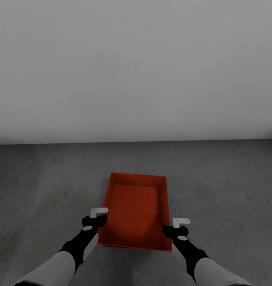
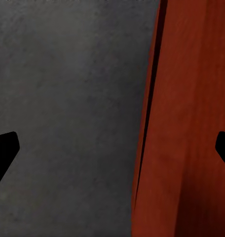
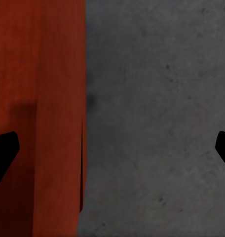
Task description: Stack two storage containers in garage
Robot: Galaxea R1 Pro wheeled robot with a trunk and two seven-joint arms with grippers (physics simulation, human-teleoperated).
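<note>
Garage end of the job: plain light grey wall [image 1: 136, 67] far, dark grey mottled concrete floor [image 1: 40, 186] all round.

Left: left gripper [image 1: 100, 217] at the near left corner of the orange-red open-top rectangular storage container [image 1: 136, 210]. In the left wrist view, dark fingertips [image 2: 4, 148] spread wide, concrete on one side and the container's side wall [image 2: 191, 118] on the other. Jaws gaping across that wall, clamped on nothing.

Centre: container low over the floor, middle of the scene, long axis running near to far, inside bare. Seemingly resting on the concrete, since neither pincer pinches it. Thin dark seam along the outer wall in both wrist views and a doubled line at the near bottom edge; cannot tell whether one bin or two nested.

Right: right gripper [image 1: 176, 227] at the near right corner, mirror of the left. In the right wrist view, fingertips [image 3: 4, 148] likewise wide apart, astride the right side wall [image 3: 38, 118].

Step in hand, as a judgement: setting down or stacking in the garage, grip slack on both sides. Next move, if a single bin: lift both arms straight up clear of the walls without nudging it, then back to the living room for the second. If two: only a clean withdrawal left.

No brand, label or writing legible anywhere.
</note>
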